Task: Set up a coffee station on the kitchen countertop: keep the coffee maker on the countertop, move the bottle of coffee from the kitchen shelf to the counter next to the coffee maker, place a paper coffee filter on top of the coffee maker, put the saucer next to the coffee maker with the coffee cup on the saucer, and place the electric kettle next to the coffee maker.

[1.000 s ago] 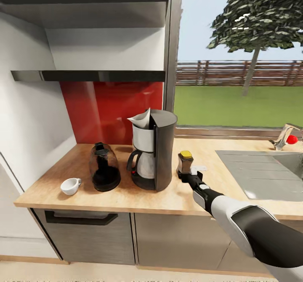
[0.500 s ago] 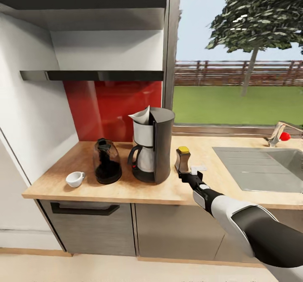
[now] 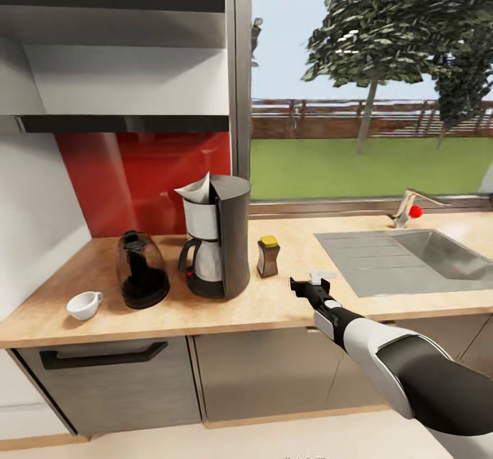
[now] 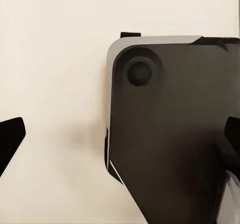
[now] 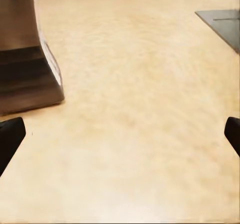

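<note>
Yellow-capped coffee bottle beyond spread fingers

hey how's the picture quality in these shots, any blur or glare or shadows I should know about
Head view: soft, even daylight, slightly smeary render; a pale streak of glare on the red backsplash; faint shadows under the coffee maker and bottle of coffee. Right wrist view: countertop grain blurred. Left wrist view: a dark robot part close up against plain pale floor.
</note>
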